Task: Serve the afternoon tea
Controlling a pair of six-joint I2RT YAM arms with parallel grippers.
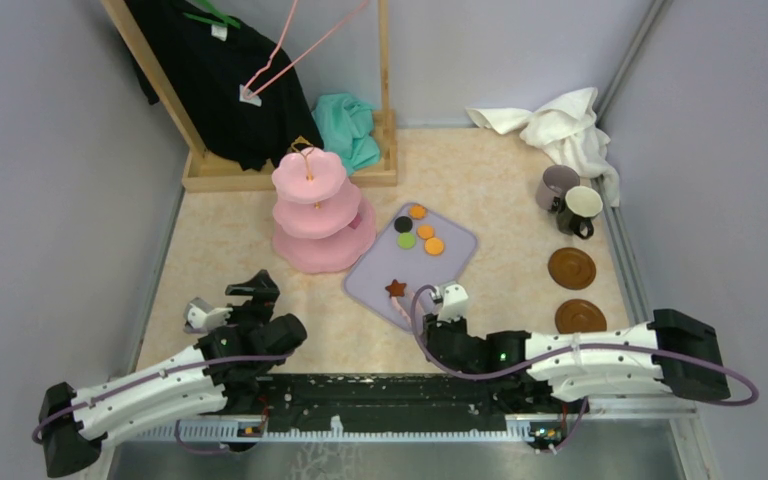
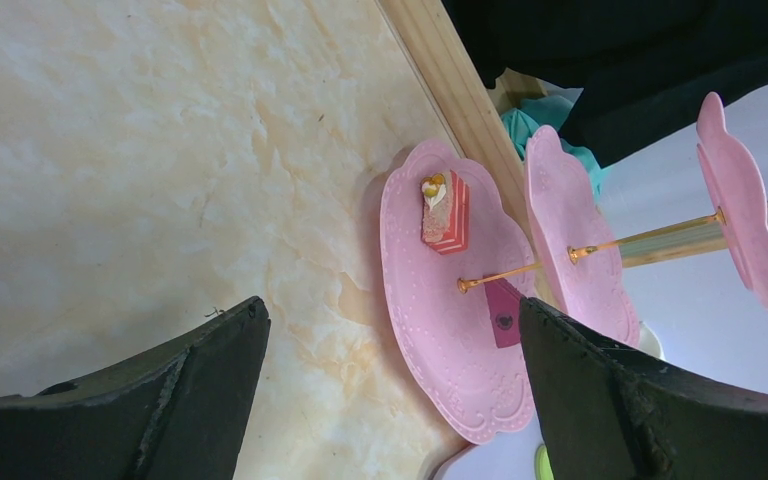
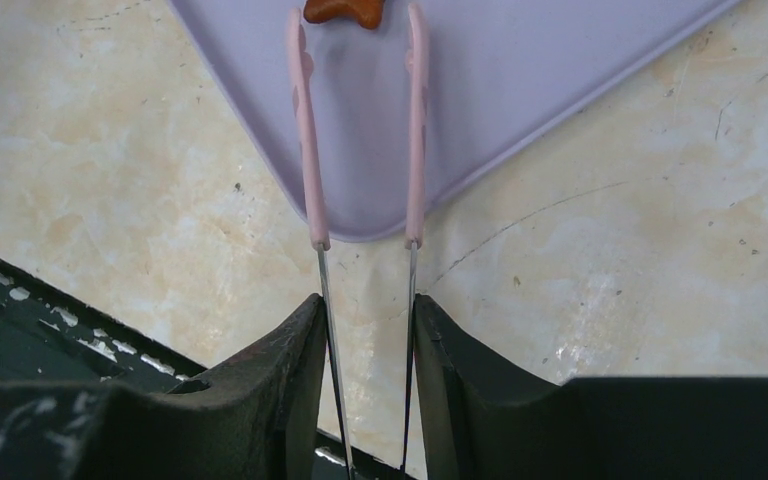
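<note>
Afternoon tea, spread over the counter (image 1: pixel 260 230), some of it already on the stand. Biggest piece first: pink three-tier stand (image 1: pixel 315 210), upright at back left, just beside the lilac tray (image 1: pixel 432 278). Looks rigid and light, a touch top-heavy on that thin gold post; probably best left in place and loaded there. Carries a striped cake slice (image 2: pixel 447 213) on the bottom tier. Then the left fingers (image 2: pixel 190 400): released, wide apart, empty, facing the stand from near by. And the right fingers (image 3: pixel 290 380): clenched on the thin pink tongs (image 3: pixel 305 150), low over the tray's near corner. Over by the right edge, mauve mug (image 1: pixel 557 187) and cream mug (image 1: pixel 580 208), touching; hard, smooth, likely slippery on the wall, so handle or rim for a grip. Nearer, two brown saucers (image 1: pixel 571 267), flat on the counter, awkward, needing an edge pinch. On the tray's far end, orange rounds (image 1: pixel 425 231), a black round (image 1: pixel 403 224), a green round (image 1: pixel 406 241), clustered close. Smallest of all: brown star (image 1: pixel 396 289), near end of the tray, sitting between the spread tong tips. Tiny, light, apt to skate or pop out; calls for a gentle squeeze across its middle.
</note>
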